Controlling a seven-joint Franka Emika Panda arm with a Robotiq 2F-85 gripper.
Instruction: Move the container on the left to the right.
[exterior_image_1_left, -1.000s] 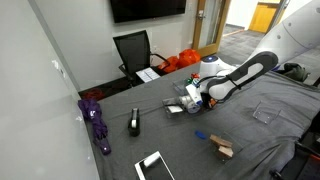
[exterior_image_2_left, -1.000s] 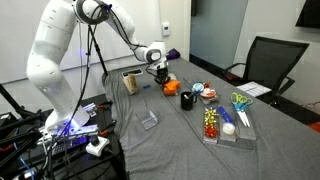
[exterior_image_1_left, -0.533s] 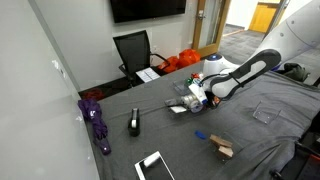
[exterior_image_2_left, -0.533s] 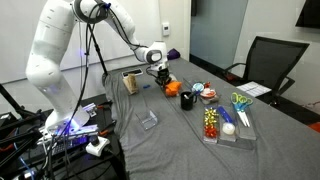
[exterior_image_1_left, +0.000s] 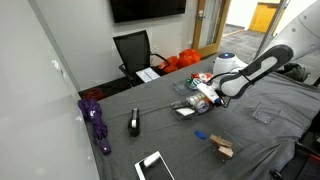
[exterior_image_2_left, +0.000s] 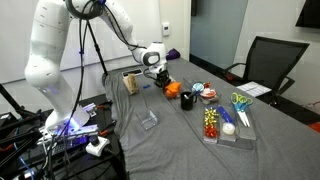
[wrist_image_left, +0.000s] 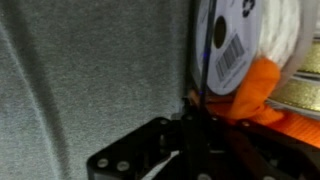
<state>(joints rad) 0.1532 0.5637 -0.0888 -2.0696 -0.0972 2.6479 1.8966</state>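
The container (wrist_image_left: 250, 70) is a shallow clear plastic box with orange items and a white roll with a dark barcode label inside. In the wrist view my gripper (wrist_image_left: 193, 112) is shut on the container's near wall. In both exterior views the gripper (exterior_image_1_left: 205, 93) (exterior_image_2_left: 160, 77) reaches down over the grey table, with the container (exterior_image_1_left: 186, 108) (exterior_image_2_left: 171, 88) at its fingertips. Whether the container rests on the cloth or is lifted cannot be told.
A plain clear box (exterior_image_2_left: 149, 120) (exterior_image_1_left: 263, 113) lies on the cloth. A dark cup (exterior_image_2_left: 187, 99), a tray of small items (exterior_image_2_left: 226, 126) and a cardboard box (exterior_image_2_left: 129, 81) stand near the container. A black stapler (exterior_image_1_left: 134, 122), a purple object (exterior_image_1_left: 97, 122) and a phone (exterior_image_1_left: 154, 166) lie further off.
My arm has moved to the right in an exterior view, and the container has shifted along with the gripper.
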